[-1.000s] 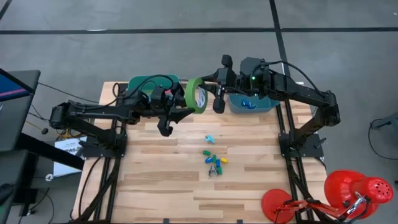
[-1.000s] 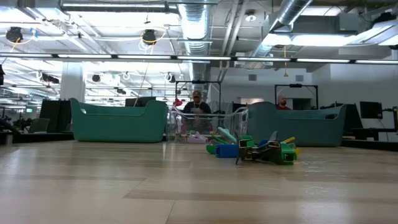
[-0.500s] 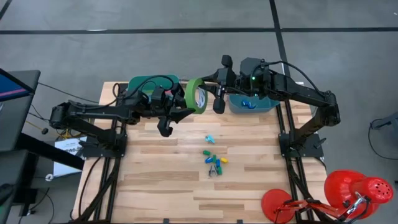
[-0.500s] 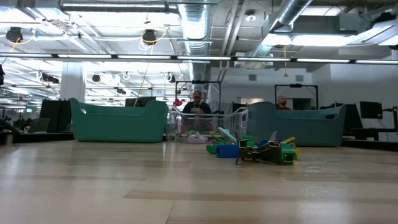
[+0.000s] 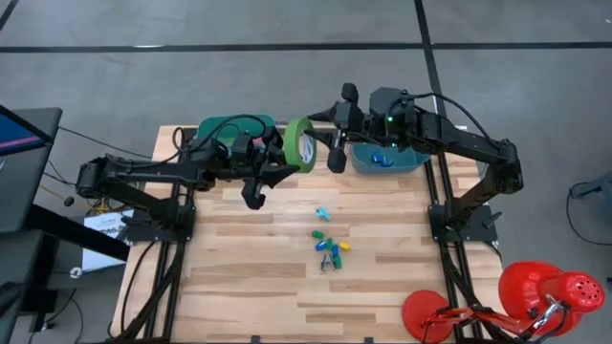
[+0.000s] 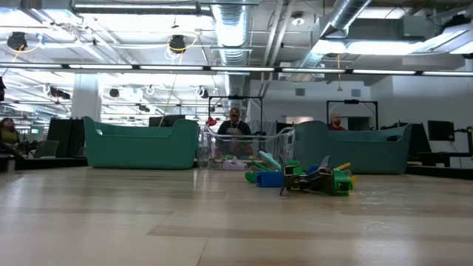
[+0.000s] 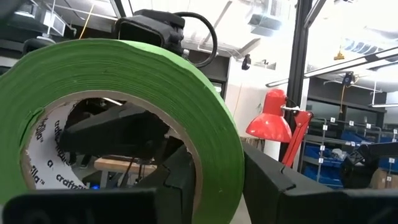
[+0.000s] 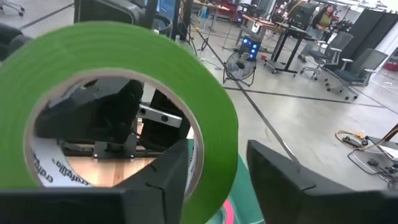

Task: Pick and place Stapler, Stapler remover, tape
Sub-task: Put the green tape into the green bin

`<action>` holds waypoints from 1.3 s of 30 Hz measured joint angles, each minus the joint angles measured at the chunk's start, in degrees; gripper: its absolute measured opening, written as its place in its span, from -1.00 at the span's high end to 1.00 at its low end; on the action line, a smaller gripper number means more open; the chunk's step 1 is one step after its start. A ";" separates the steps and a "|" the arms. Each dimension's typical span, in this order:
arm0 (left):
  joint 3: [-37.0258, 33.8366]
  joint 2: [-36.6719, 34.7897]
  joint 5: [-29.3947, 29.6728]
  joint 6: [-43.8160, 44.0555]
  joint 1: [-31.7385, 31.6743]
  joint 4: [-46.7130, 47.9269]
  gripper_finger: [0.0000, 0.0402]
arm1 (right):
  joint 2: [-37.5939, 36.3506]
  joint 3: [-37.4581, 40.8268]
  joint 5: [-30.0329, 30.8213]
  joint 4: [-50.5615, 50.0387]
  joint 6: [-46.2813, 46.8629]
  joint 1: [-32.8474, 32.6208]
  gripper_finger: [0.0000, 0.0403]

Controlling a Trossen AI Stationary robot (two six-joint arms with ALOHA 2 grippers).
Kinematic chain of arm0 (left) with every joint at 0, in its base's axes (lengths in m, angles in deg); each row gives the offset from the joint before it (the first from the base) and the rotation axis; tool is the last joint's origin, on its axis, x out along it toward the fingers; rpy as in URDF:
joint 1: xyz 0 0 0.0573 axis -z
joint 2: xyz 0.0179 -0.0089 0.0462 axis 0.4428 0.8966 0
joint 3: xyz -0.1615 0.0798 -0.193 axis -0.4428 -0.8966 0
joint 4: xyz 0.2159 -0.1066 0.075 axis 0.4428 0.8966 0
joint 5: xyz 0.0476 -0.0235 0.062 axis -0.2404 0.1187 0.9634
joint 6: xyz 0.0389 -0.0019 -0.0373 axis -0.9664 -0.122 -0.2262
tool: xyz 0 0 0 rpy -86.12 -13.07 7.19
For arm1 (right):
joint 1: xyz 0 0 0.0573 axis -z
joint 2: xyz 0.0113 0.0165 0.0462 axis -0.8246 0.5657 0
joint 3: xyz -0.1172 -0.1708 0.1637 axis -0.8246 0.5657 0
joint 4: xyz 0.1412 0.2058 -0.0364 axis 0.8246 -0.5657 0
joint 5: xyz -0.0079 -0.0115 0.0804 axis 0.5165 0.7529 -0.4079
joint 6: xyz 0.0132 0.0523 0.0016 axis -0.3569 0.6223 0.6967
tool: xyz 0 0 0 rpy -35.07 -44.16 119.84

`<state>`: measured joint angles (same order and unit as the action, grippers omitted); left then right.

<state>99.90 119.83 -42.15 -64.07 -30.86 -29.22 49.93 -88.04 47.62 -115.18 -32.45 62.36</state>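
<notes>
A green tape roll [image 5: 299, 145] stands on edge in the air over the far part of the table, between my two grippers. My left gripper [image 5: 289, 164] comes at it from the table's left and is shut on its wall [image 7: 124, 68]. From the right comes my right gripper [image 5: 323, 141], which is open. It has one finger [image 8: 165, 177] in the roll's hole and one [image 8: 280, 177] outside, where a gap shows beside the green wall [image 8: 124, 50]. Small coloured pieces [image 5: 328, 245] lie heaped mid-table; stapler and stapler remover cannot be told apart among them. My left gripper has the roll's wall [image 7: 221, 155] between its two fingers, one finger [image 7: 180, 183] inside the hole and one [image 7: 273, 183] outside on the green face. The fingers come about level from the table's left. The roll stands upright on edge, lifted clear of the table.
A green bin [image 5: 222, 128] stands at the far edge behind my left arm. At the far right is a blue-grey bin [image 5: 409, 161] with small blue things in it. A red lamp [image 5: 535, 294] sits off the near right corner. People show in the room beyond.
</notes>
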 joint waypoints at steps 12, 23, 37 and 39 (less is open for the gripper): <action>0.00 0.00 0.62 0.26 -2.79 0.40 0.53 | -2.85 0.04 0.00 0.89 3.85 0.39 -0.19; 0.00 0.00 -3.97 0.44 -12.48 9.97 0.53 | -5.70 0.04 0.00 -9.89 4.75 0.87 -0.06; 0.02 -1.67 -4.13 0.47 -24.15 30.20 0.53 | -5.70 0.04 -0.02 -18.25 4.77 0.66 0.12; 0.02 -2.97 -4.13 0.50 -25.33 33.75 0.53 | -5.70 0.04 -0.02 -19.02 4.76 0.68 0.14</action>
<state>99.92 116.86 -46.28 -63.57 -56.19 4.53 44.23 -87.99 47.60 -134.21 -27.69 63.03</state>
